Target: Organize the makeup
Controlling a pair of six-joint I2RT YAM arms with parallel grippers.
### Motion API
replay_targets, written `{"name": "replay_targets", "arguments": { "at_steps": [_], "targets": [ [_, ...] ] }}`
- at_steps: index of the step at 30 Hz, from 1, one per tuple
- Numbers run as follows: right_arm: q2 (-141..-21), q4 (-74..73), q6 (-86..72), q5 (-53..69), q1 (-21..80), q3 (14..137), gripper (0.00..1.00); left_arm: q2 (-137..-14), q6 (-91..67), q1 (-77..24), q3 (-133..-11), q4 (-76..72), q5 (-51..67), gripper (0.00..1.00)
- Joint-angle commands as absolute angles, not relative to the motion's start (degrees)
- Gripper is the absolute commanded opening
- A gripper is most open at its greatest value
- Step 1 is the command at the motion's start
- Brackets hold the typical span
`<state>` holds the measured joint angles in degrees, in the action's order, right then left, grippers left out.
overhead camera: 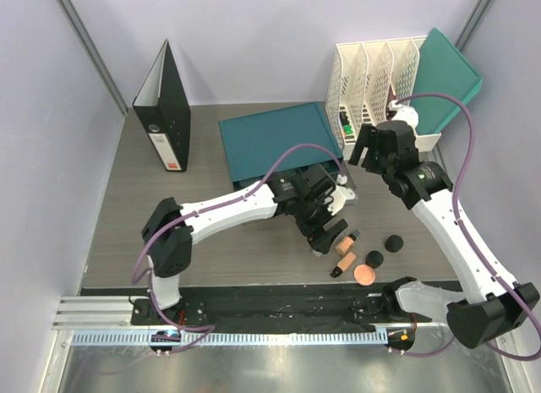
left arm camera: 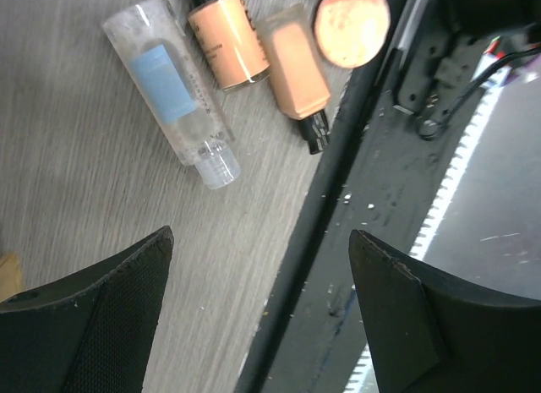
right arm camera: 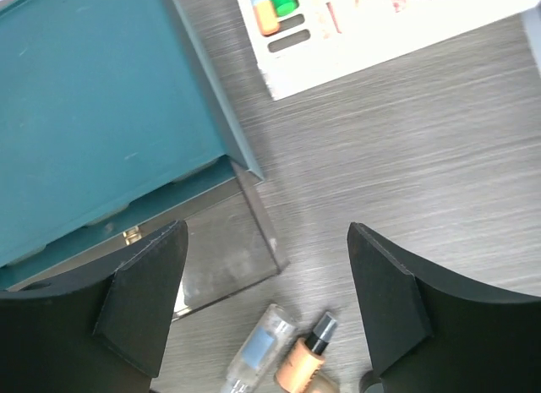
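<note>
The makeup lies at the table's near right. In the left wrist view a clear bottle point(left arm camera: 173, 93) with a blue label, two tan tubes point(left arm camera: 226, 38) point(left arm camera: 296, 68) with black caps and a peach disc point(left arm camera: 352, 23) lie side by side. The top view shows the tubes point(overhead camera: 346, 242), the disc point(overhead camera: 365, 275) and two black round jars point(overhead camera: 374, 259) point(overhead camera: 394, 242). My left gripper point(overhead camera: 328, 238) point(left arm camera: 261, 232) is open and empty, just left of the tubes, over the table top. My right gripper point(overhead camera: 362, 152) point(right arm camera: 265, 228) is open and empty, to the right of the teal box.
A teal drawer box point(overhead camera: 270, 139) point(right arm camera: 101, 114) sits mid-table with its clear drawer pulled out. A white file rack point(overhead camera: 372, 80) with green and orange markers point(right arm camera: 275, 4) and a teal folder point(overhead camera: 448, 72) stand at the back right. A black binder point(overhead camera: 165, 106) stands back left.
</note>
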<state>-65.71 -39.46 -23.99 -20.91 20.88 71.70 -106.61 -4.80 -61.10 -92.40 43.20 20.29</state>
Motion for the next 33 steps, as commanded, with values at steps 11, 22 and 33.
{"name": "replay_targets", "arguments": {
  "at_steps": [11,22,33],
  "targets": [
    [-59.86,-41.13,-24.52,-20.83,16.70,66.63,0.83,-115.92,-1.67,-65.74,-97.28,39.29,13.97,0.84],
    [-58.10,-42.54,-23.29,-19.86,16.44,65.57,0.83,-121.55,-4.13,-65.83,-100.37,36.91,3.88,0.84],
    [-57.83,-43.15,-21.89,-17.93,16.35,65.92,0.83,-126.74,-5.80,-66.18,-101.60,36.04,1.58,0.79]
  ]
}}
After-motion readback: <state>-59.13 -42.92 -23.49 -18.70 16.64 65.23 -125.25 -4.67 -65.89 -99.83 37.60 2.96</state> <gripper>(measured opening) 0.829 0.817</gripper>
